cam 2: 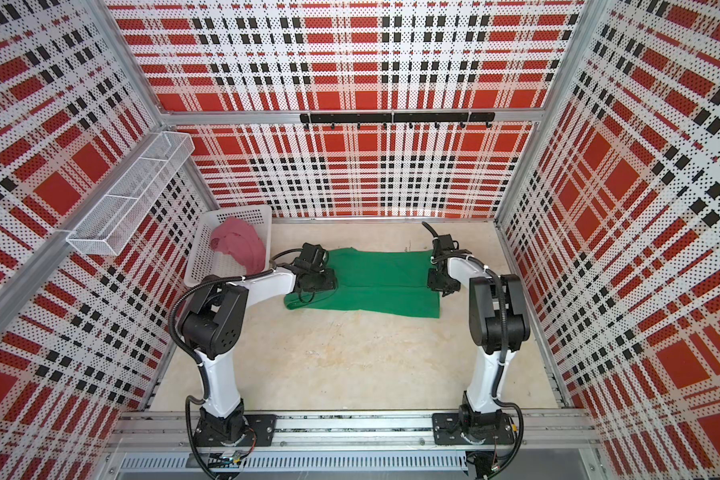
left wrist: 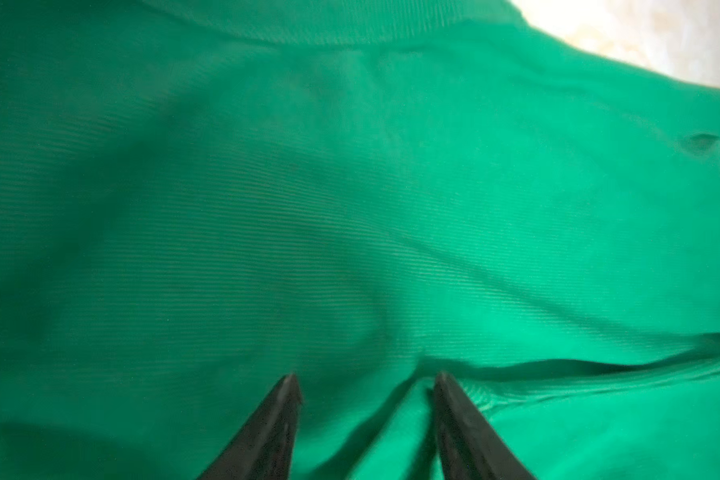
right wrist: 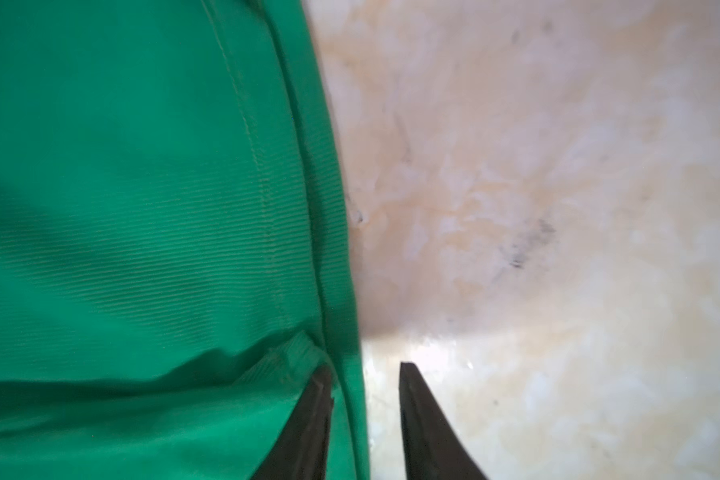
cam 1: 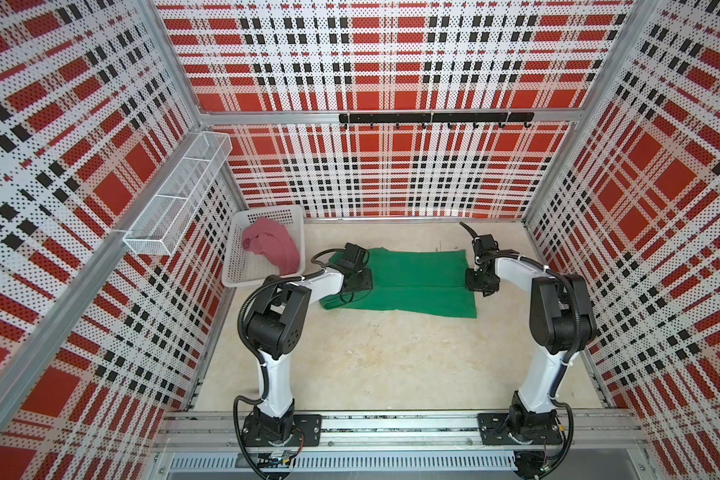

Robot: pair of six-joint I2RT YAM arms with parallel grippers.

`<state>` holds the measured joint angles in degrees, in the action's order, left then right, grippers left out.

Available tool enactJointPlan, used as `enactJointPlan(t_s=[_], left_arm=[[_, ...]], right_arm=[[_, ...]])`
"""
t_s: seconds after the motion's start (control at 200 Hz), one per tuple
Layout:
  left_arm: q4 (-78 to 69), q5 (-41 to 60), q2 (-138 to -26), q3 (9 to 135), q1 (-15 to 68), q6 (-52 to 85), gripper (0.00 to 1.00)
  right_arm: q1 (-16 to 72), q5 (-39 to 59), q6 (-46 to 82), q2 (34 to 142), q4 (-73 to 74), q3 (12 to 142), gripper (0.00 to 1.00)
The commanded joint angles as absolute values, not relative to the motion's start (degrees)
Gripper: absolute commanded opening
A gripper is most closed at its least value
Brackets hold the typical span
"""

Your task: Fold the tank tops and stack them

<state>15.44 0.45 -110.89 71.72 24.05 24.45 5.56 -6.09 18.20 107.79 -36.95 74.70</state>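
Observation:
The green tank top (cam 1: 416, 282) (cam 2: 385, 284) lies spread on the table, with a crease running along its middle. My left gripper (cam 1: 359, 280) (cam 2: 320, 281) (left wrist: 366, 380) hovers open over the top's left end, with only cloth beneath the fingertips and a fold edge beside one. At the top's right edge my right gripper (cam 1: 481, 283) (cam 2: 442, 284) (right wrist: 366, 370) stands open. One finger (right wrist: 308, 419) rests on the green hem and the other is over bare table. The pink tank top (cam 1: 273, 247) (cam 2: 240, 245) lies crumpled in the white basket.
The white perforated basket (cam 1: 246, 281) (cam 2: 192, 270) stands at the back left against the wall. A wire shelf (cam 1: 175, 195) hangs on the left wall and a black hook rail (cam 1: 435, 118) on the back wall. Beige table (cam 1: 371, 357) stretches in front of the green top.

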Motion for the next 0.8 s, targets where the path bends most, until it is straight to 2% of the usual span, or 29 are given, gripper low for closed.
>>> enactJointPlan(t_s=[0.0,0.16,0.401,0.531,0.792], left_arm=[[18.27,-2.28,-103.74,70.25,23.65,22.50,0.59],[22.30,-5.93,-94.14,61.41,22.37,23.57,0.56],[25.53,-7.55,-80.48,46.83,15.11,26.43,0.47],[24.18,-7.18,-80.01,44.31,11.89,26.46,0.46],[19.40,-6.47,-84.83,46.23,12.03,26.03,0.46]], right_arm=[[5.44,-4.84,17.63,100.56,-37.75,73.28,0.35],[8.00,-3.22,18.41,96.02,-38.47,71.23,0.36],[10.91,-1.27,19.73,95.36,-37.92,68.45,0.37],[11.08,-0.44,20.11,95.37,-37.02,67.77,0.37],[11.13,-1.35,20.03,93.45,-37.00,66.33,0.37]])
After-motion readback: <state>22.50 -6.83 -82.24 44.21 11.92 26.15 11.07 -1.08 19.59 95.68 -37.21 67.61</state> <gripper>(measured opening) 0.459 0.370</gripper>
